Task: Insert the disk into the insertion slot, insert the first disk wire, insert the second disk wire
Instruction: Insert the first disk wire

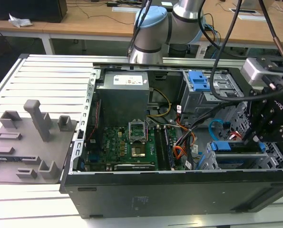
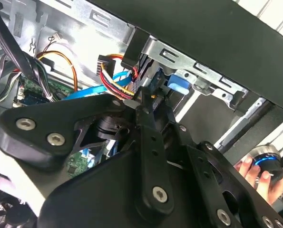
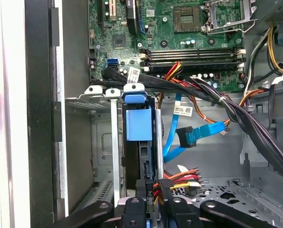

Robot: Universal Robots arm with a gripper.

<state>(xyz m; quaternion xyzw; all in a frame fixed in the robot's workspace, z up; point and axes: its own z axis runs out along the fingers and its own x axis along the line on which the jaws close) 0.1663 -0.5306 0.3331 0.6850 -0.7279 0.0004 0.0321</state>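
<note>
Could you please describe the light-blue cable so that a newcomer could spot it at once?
Look inside the open computer case, beside the grey cage holding the blue-framed disk. The light-blue cable is a thin flat ribbon looping there and ending in a small plug. The orange cables nearby are thin round wires.

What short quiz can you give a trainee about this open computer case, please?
1. True or false: the disk sits inside the insertion slot.
2. The end plug of the second disk wire is: A) loose beside the disk; B) plugged into the disk; C) outside the case.
3. Fill in: the multi-wire plug nearest the pincer carries red, yellow and ___ wires.
Key: 1 true; 2 A; 3 black.
</note>
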